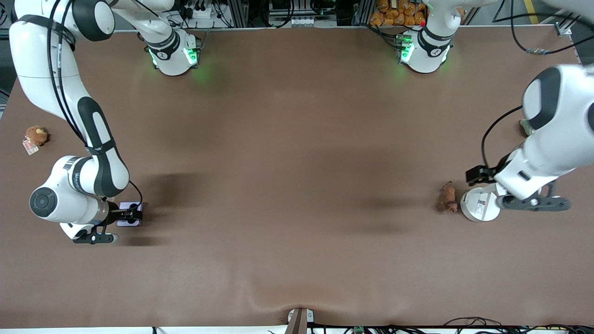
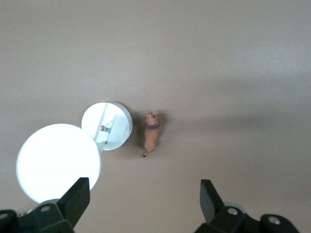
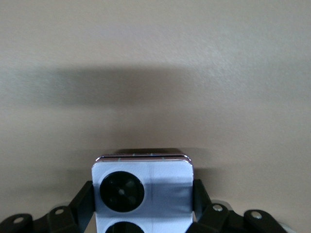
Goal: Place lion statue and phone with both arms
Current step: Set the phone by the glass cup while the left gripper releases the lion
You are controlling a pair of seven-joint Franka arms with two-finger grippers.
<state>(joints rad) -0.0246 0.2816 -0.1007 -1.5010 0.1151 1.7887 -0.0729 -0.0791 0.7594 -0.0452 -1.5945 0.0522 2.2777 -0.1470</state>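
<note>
Right gripper [image 3: 143, 206] down at the right arm's end of the brown table [image 1: 297, 153], pinching the flat, smooth, squarish pale purple phone [image 3: 142, 189] between its fingers. Left gripper [image 2: 144, 204] spread wide up over the tiny brown lion statue [image 2: 151, 136], lying just beside a round white disc [image 2: 107, 125] at the left arm's end.

Your front camera looks down from high across the tabletop [image 1: 297, 185], facing both bases. Your left wrist camera looks down from well above the lion statue [image 2: 151, 135], also in front view. Your right wrist camera sits close over the phone [image 3: 142, 187].
</note>
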